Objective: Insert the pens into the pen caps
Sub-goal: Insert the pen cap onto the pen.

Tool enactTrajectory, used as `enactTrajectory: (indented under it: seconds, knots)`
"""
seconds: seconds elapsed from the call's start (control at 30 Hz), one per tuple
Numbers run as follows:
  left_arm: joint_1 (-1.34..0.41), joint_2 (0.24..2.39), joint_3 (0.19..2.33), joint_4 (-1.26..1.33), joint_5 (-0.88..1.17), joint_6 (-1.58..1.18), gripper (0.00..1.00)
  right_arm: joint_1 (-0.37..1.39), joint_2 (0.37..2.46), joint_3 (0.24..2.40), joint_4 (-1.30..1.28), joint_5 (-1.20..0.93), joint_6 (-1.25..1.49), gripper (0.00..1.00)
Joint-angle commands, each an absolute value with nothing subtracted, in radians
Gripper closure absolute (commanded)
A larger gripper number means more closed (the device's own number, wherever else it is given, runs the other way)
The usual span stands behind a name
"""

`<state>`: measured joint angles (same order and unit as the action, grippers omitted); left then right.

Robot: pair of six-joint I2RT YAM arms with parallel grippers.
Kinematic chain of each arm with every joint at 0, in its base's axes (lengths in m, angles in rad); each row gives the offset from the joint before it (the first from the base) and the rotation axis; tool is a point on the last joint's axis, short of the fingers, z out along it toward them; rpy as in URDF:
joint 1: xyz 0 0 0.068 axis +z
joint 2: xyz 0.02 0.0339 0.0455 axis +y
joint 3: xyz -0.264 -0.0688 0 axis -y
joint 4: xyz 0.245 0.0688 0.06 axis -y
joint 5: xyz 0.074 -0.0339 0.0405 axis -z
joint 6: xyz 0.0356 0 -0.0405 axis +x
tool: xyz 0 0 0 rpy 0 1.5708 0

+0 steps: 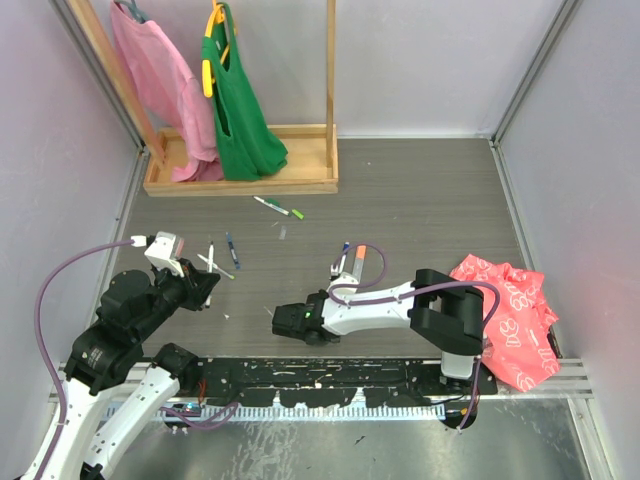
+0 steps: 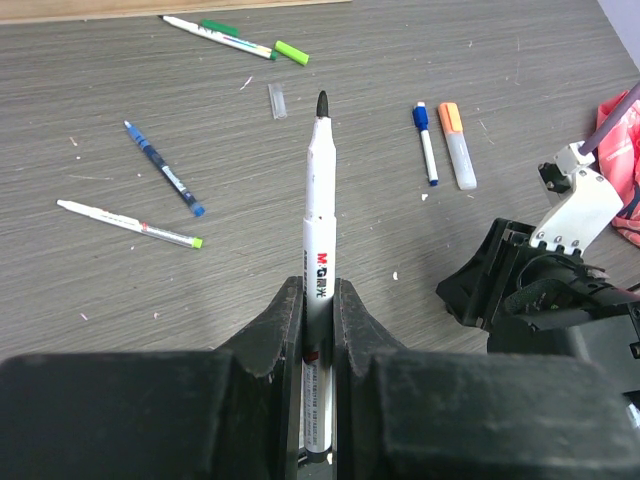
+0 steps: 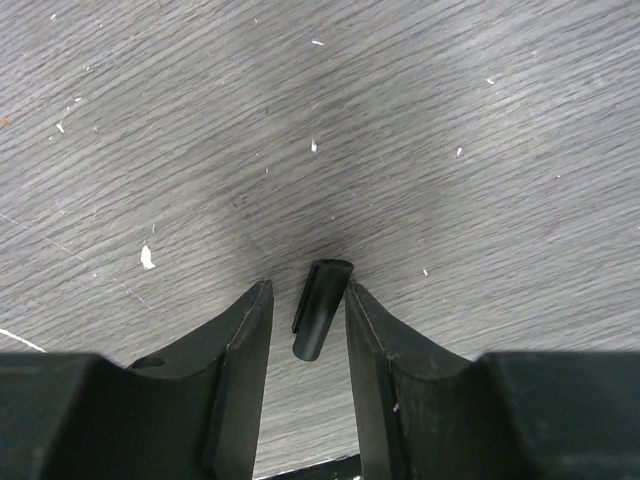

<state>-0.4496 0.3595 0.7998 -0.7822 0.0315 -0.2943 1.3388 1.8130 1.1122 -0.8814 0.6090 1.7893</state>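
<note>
My left gripper [image 2: 318, 290] is shut on a white-barrelled pen [image 2: 320, 190] whose bare black tip points away over the table. The right gripper [image 3: 308, 288] is open, its jaws astride a black pen cap [image 3: 320, 310] lying on the table. The right finger is at the cap's side and a gap shows on the left. In the top view the left gripper [image 1: 205, 285] and the right gripper [image 1: 280, 318] face each other over the near table, the left one high and the right one low. Loose pens lie beyond: green ones [image 2: 235, 37], a blue one [image 2: 165, 168], a green-tipped one [image 2: 130, 223], a blue-capped one [image 2: 426, 143] and an orange one [image 2: 457, 145].
A wooden rack base [image 1: 240, 175] with a pink garment [image 1: 160, 70] and a green garment [image 1: 235, 100] stands at the back left. A red patterned cloth [image 1: 505, 315] lies at the right edge. Small white scraps [image 3: 147, 257] dot the table.
</note>
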Motion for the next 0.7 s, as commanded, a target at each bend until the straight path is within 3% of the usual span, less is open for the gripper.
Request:
enactTrajectory:
  seconds: [0.0,0.27,0.47,0.67]
  knots:
    - [-0.446,0.348,0.802,-0.743,0.032,-0.278,1.0,1.317,1.808,1.083,-0.882,0.63,1.79,0.59]
    - [-0.447,0.346,0.801,-0.741,0.035,-0.278,1.0,1.299,1.808,1.076,-0.882,0.612,1.75,0.63]
    - [-0.446,0.342,0.8,-0.741,0.035,-0.278,1.0,1.297,1.818,1.093,-0.879,0.608,1.737,0.86]
    - [-0.447,0.341,0.801,-0.741,0.038,-0.278,1.0,1.298,1.776,1.082,-0.866,0.629,1.71,0.98]
